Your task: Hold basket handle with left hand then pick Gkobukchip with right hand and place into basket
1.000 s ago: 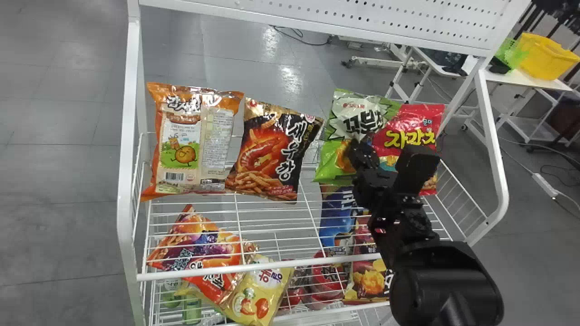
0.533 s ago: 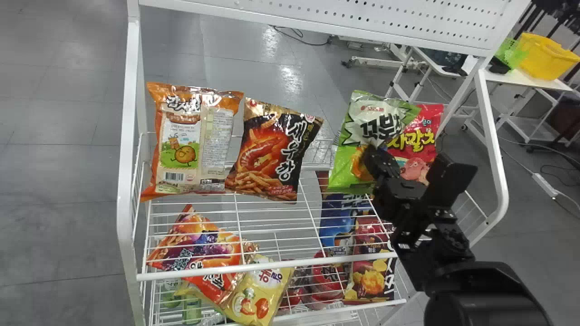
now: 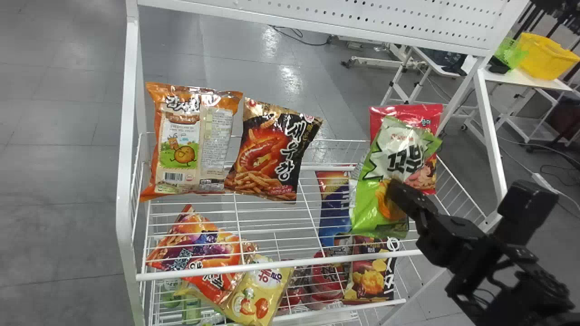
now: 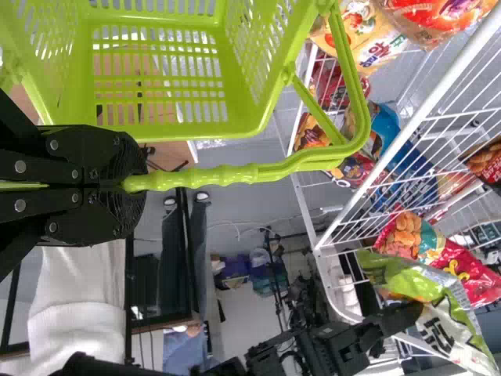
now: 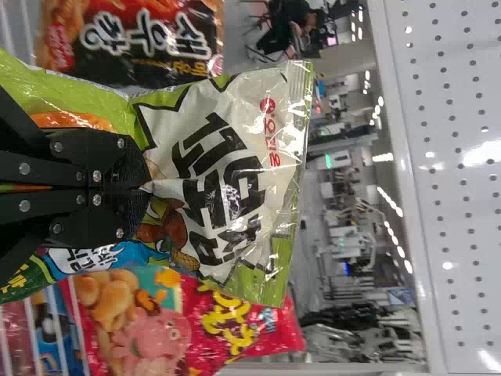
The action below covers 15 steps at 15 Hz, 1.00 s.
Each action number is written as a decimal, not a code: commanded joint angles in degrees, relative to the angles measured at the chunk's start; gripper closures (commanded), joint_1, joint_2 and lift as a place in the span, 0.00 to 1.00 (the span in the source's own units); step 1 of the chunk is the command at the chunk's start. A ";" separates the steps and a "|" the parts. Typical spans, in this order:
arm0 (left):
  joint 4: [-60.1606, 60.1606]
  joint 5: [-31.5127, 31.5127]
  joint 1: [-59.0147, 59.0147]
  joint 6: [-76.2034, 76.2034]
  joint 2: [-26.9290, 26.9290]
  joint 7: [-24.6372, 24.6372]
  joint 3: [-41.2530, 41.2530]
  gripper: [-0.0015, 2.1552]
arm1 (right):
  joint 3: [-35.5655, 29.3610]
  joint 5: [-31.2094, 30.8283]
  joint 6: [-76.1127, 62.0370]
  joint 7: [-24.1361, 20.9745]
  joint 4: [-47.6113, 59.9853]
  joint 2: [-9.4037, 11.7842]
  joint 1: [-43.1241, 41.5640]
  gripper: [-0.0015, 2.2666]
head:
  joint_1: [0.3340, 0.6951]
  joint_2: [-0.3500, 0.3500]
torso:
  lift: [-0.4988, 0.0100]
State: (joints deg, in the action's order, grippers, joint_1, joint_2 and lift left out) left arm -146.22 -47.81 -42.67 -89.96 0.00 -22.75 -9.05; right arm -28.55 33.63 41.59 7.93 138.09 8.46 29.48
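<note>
Gkobukchip (image 3: 387,158), head view: was held at its lower half, tilted, overlapping a red bag (image 3: 403,111) behind; contact between the two could not be told.
Right gripper (image 3: 399,190), head view: was closed firmly on the Gkobukchip near the right end of the wire rack (image 3: 272,265); looked like a completed pick.
Basket handle (image 4: 215,175), left wrist view: was clamped in the left gripper (image 4: 129,186); counted as the first part done.
Basket (image 4: 196,131), left wrist view: hung from that handle, well apart from the Gkobukchip; had yet to receive it.
Grasp, right wrist view: was pinched tight on the front of the Gkobukchip, upper part fanned out past the fingertips, near a black bag (image 5: 133,39); seemed secure enough for the trip.
Left to do: judged as carrying the Gkobukchip across to the basket, lowering it between the walls clear of the handle, then letting go.
</note>
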 commanded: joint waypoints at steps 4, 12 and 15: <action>0.41 0.09 0.05 -0.07 0.15 -0.01 0.44 0.80 | -5.55 8.82 28.68 5.17 7.28 -1.78 2.86 0.84 | 1.00 0.00 | 0.92; 2.25 0.88 1.19 -0.07 0.15 -0.37 0.97 0.80 | -7.57 17.35 48.49 8.95 9.66 -0.72 3.13 0.84 | 1.00 0.00 | 0.92; 2.69 1.14 1.63 -0.07 0.15 -0.37 1.49 0.80 | -5.72 17.87 48.49 9.47 9.57 -0.11 4.36 0.83 | 1.00 0.00 | 0.92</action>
State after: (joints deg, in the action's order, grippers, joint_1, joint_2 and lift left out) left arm -143.72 -46.77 -41.21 -89.96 0.00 -23.11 -7.78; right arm -35.18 51.38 89.59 17.41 147.74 8.12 33.52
